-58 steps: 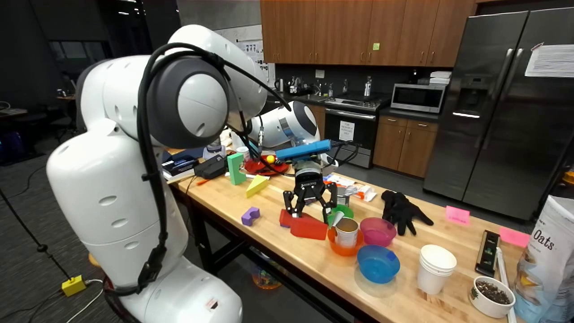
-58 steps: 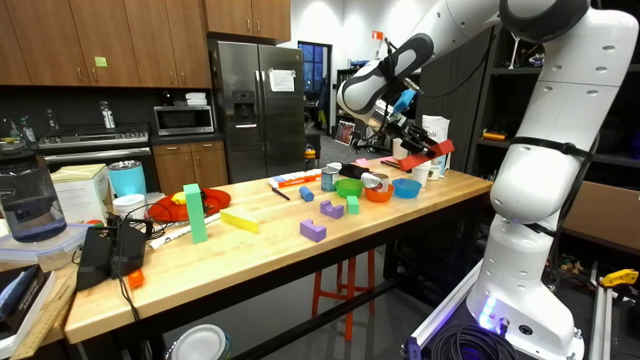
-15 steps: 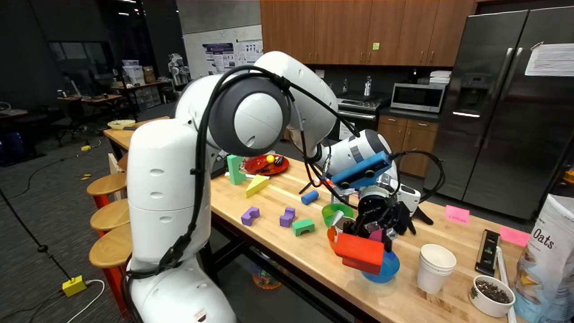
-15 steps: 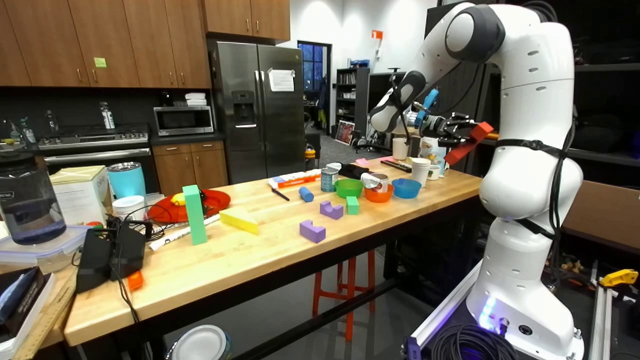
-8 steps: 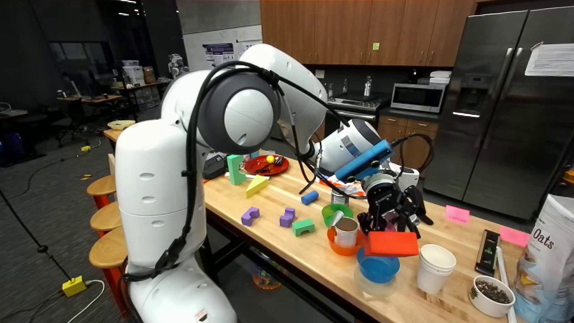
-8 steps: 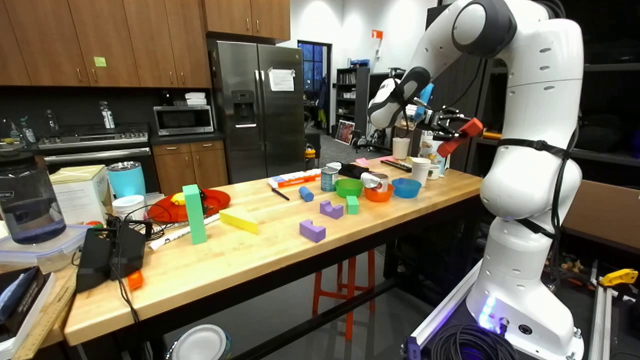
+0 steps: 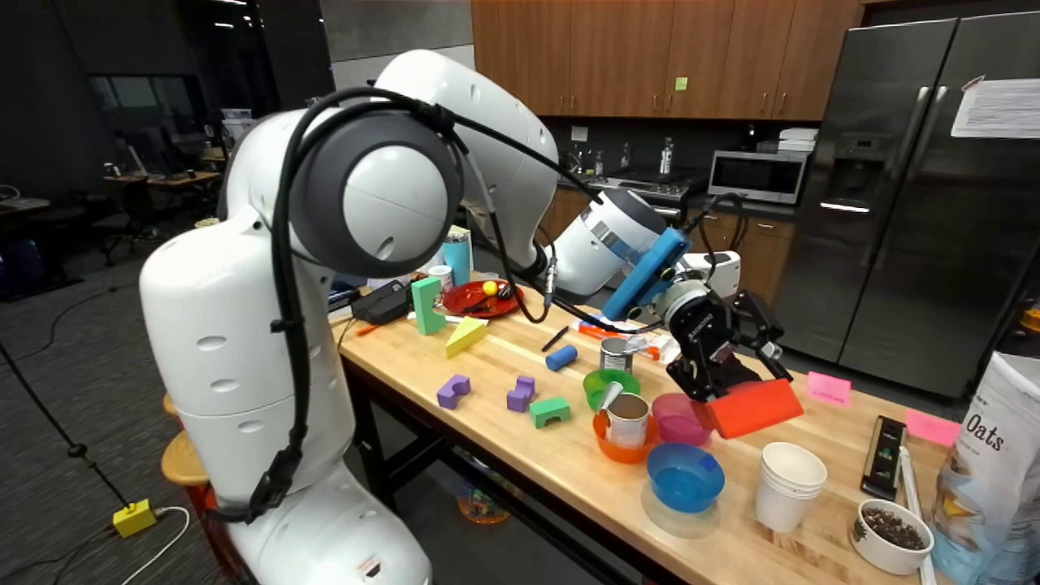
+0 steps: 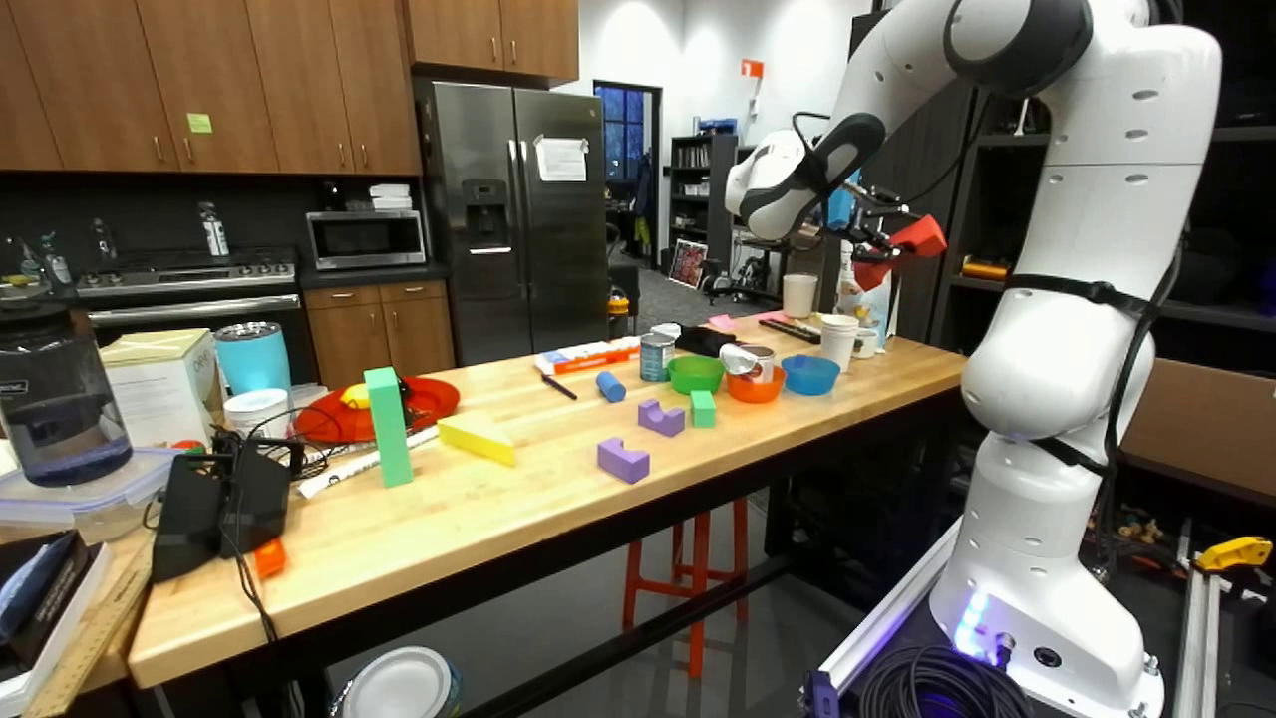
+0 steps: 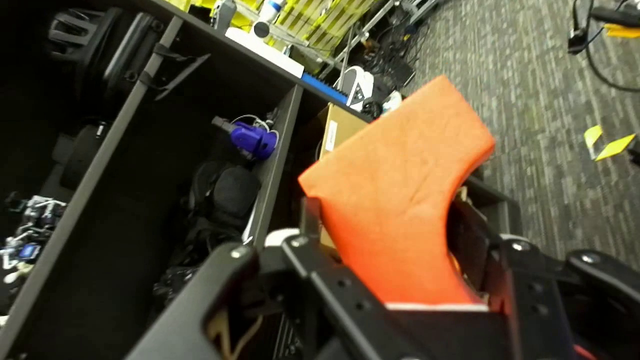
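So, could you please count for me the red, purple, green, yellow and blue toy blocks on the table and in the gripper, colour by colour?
Red: 1, the red arch block in the gripper
Purple: 2, both purple arch blocks
Green: 2, the tall green block and the small green arch
Yellow: 1, the yellow wedge
Blue: 1, the blue cylinder
Total: 7

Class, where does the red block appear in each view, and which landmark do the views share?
In an exterior view: the red block, right of centre, below mid-height, just above the white cups in the picture.
In an exterior view: the red block, right of centre, upper half.
In the wrist view: the red block, large, just right of the middle.
Shared landmark: the black pincer, closed on it in all three views.
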Robot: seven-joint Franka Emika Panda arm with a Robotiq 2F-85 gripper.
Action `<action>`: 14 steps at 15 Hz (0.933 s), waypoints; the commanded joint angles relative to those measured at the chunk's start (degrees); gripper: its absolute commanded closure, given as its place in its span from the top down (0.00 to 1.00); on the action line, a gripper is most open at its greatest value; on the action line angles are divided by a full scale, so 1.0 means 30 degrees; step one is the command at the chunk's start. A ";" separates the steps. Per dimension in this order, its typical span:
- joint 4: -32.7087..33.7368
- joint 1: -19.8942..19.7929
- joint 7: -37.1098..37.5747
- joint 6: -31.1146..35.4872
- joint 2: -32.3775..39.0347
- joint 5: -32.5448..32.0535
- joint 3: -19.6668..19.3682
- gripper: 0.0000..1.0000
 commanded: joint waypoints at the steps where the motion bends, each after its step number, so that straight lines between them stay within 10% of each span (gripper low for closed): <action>1: -0.1816 0.0388 0.2181 0.1176 -0.2027 -0.1892 0.0181 0.39; 14: -0.4845 0.0639 1.1737 1.0368 -0.3836 -0.3207 -0.0235 0.39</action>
